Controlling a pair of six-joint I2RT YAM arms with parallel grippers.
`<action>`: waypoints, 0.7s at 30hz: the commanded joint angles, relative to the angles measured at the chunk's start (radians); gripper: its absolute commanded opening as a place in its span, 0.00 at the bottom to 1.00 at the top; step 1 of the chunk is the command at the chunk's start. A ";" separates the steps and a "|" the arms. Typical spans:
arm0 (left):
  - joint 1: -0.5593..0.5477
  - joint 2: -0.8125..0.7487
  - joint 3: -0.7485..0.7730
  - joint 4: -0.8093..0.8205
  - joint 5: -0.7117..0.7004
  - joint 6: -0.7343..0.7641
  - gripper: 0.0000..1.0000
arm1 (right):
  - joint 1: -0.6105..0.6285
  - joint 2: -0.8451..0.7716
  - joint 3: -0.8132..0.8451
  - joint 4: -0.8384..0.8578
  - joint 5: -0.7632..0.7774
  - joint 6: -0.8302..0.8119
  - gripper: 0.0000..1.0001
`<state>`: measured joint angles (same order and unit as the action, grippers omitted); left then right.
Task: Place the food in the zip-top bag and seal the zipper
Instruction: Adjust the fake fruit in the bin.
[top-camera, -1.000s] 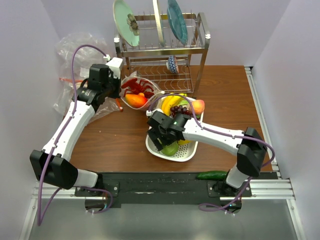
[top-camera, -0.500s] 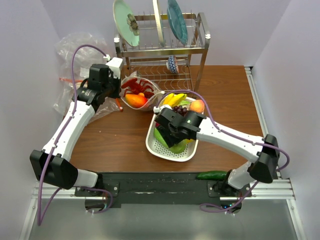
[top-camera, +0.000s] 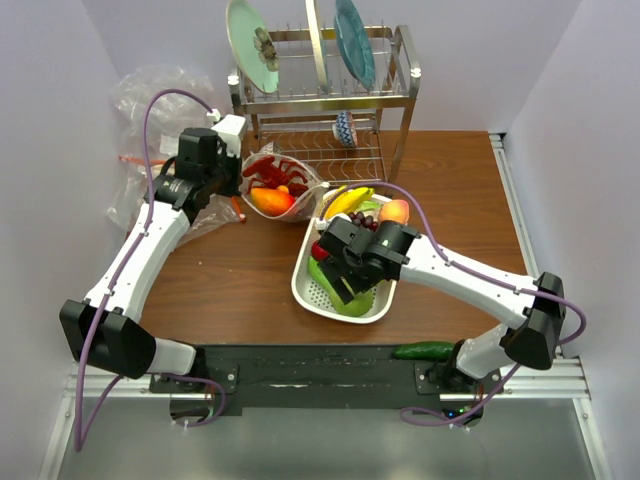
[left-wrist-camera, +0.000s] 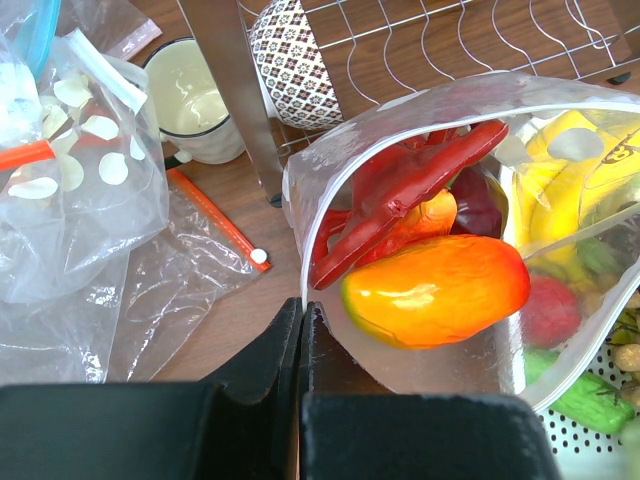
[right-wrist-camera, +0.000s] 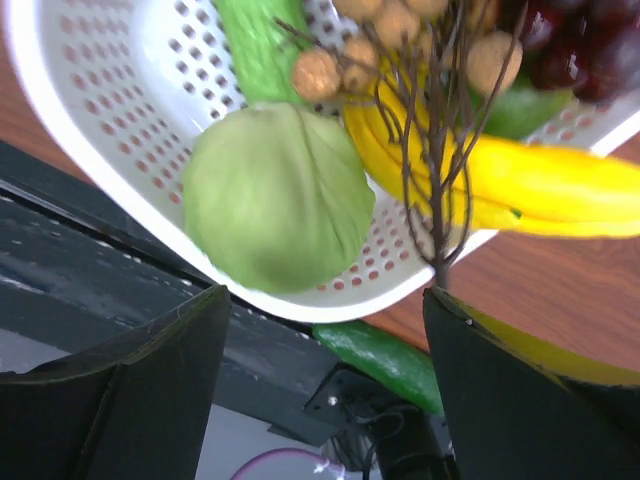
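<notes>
My left end effector (left-wrist-camera: 302, 312) is pinched tight on the mouth edge of the zip-top bag (left-wrist-camera: 430, 95). The bag sits just beside the far-left corner of the white tray (right-wrist-camera: 70, 110) and holds a red lobster (left-wrist-camera: 400, 190), an orange mango (left-wrist-camera: 435, 290) and a dark red apple (left-wrist-camera: 478, 200). My right end effector (right-wrist-camera: 322, 295) hangs over the tray, spread wide and empty, above the cabbage (right-wrist-camera: 275, 195) and bananas (right-wrist-camera: 540, 185) inside it.

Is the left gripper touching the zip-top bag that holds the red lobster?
Touching. In the left wrist view the left gripper is shut on the mouth edge of the zip-top bag, and the rim runs straight down into the closed fingertips.
</notes>
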<state>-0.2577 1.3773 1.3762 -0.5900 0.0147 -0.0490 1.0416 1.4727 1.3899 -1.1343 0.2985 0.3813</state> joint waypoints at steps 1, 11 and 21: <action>-0.002 -0.040 0.000 0.056 -0.001 0.012 0.00 | 0.000 0.015 0.127 0.089 -0.038 -0.067 0.77; -0.002 -0.047 -0.003 0.055 -0.007 0.014 0.00 | -0.096 0.231 0.258 0.223 -0.107 -0.145 0.71; -0.002 -0.044 0.000 0.058 -0.012 0.015 0.00 | -0.199 0.353 0.221 0.436 -0.144 -0.193 0.64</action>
<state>-0.2577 1.3685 1.3762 -0.5896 0.0116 -0.0486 0.8562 1.8046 1.6096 -0.8318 0.1791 0.2234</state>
